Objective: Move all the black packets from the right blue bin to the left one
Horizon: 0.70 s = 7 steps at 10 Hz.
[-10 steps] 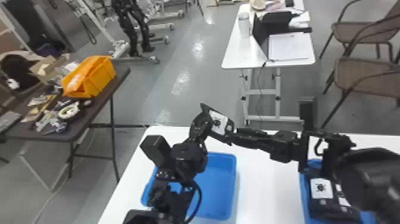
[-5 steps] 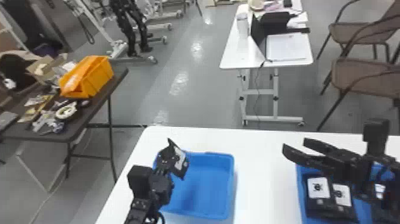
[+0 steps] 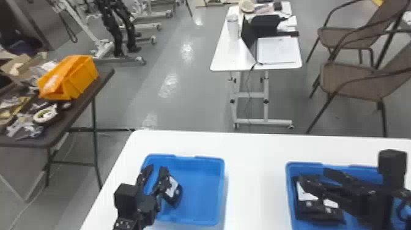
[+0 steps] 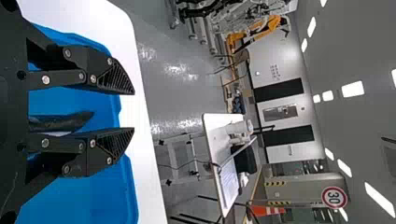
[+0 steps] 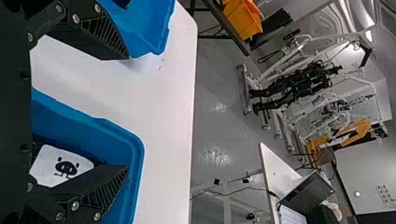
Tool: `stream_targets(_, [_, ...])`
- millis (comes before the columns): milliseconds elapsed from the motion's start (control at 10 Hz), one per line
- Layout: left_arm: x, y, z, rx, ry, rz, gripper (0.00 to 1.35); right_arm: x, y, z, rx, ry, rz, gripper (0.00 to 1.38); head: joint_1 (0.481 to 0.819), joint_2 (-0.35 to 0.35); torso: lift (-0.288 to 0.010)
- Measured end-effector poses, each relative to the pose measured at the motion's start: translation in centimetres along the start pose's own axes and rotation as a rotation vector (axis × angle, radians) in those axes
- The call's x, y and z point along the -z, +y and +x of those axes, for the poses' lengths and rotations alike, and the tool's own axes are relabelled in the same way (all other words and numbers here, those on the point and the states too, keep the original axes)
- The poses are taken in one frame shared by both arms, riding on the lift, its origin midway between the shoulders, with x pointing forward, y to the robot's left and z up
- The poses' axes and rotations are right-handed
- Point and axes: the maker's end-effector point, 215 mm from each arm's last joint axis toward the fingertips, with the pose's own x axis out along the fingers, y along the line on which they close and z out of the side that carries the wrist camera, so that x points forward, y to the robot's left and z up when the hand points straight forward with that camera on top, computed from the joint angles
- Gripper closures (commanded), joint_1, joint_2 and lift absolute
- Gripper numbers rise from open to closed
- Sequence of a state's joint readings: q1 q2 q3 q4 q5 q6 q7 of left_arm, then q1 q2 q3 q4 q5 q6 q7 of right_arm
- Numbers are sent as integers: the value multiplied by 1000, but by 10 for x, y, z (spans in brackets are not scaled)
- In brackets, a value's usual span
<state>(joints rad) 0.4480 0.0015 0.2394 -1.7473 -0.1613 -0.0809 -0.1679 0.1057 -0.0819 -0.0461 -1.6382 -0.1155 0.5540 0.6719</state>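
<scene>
Lower left, the left tool (image 3: 157, 168) hangs released at a bin (image 3: 201, 195), packet (image 3: 173, 195) near — lower right, the right tool (image 3: 313, 174), spread and empty, over packets (image 3: 319, 211).

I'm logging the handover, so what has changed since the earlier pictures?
The left gripper came down from the middle to the left bin and let go of the black packet, which now shows lower and tilted within that bin. The right gripper drew back rightward over the right bin. Both bins and the packets in the right one stayed.
</scene>
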Motion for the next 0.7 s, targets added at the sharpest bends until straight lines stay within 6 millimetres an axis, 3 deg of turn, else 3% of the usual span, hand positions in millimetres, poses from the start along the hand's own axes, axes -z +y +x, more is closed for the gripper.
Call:
stream_targets(300, [-29, 16, -1, -23, -97, -52, 151, 23, -25, -21, 138, 19, -55, 196, 695, 210, 0])
stream_targets(500, [-46, 16, 2, -12, -146, -88, 151, 51, -45, -32, 210, 43, -55, 196, 695, 183, 0])
stream_targets(700, [-52, 9, 5, 0, -157, -110, 151, 74, -53, -28, 222, 97, -78, 196, 695, 167, 0])
